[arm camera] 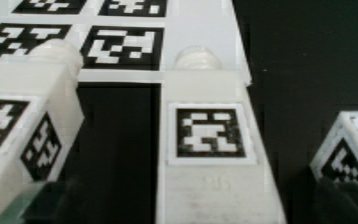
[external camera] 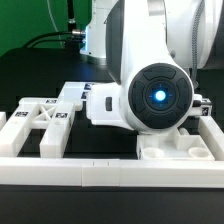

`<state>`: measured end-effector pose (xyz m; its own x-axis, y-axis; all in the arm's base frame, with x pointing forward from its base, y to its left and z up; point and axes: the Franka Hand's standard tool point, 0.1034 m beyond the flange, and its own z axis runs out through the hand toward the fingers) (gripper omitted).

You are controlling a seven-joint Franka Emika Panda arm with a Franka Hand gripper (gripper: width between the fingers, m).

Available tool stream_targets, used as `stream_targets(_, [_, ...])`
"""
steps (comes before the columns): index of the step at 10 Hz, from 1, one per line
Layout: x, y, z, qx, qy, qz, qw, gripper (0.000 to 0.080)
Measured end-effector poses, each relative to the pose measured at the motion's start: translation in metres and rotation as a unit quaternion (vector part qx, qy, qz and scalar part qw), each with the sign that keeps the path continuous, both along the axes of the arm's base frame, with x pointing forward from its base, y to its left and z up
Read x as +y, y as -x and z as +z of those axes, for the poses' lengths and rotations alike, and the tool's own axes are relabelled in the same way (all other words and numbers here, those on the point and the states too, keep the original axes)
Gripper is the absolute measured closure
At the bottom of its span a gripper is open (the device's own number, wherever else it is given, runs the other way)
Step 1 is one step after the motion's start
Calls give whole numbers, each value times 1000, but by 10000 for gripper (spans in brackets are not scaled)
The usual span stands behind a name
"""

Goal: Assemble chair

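In the wrist view a white square chair post (arm camera: pixel 208 130) with a black-and-white tag lies lengthwise between my gripper's (arm camera: pixel 194 208) dark fingers (arm camera: pixel 30 205). The jaws stand open, with a dark gap on each side of the post. A second post (arm camera: pixel 25 110) lies alongside on one side and a third (arm camera: pixel 354 150) on the other. In the exterior view the X-braced panel (external camera: pixel 45 125) lies at the left. A chunky white chair piece with round sockets (external camera: pixel 175 150) lies at the right. The arm's wrist (external camera: pixel 155 95) hides the gripper there.
The marker board (arm camera: pixel 87 35) lies just beyond the posts' ends. Long low white border rails (external camera: pixel 110 172) run along the front of the black table (external camera: pixel 110 205), with another rail (external camera: pixel 12 135) at the exterior view's left.
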<state>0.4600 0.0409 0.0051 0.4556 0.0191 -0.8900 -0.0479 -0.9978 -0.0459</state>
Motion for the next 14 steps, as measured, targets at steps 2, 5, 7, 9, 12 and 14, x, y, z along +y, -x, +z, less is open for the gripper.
stream_targets(2, [3,-1,-1,-4,-6,7,1000,516])
stream_targets(5, [5,-3,2,-5,-12,13,1000,514])
stream_targets(7, [5,-12,25,4,-19,14,1000,514])
stream_targets(9, [2,-27,50,6,-30,17,999,514])
stream_targets(12, [2,-40,65,0,-34,19,999,514])
stream_targets(14, [2,-46,63,-21,-33,19,999,514])
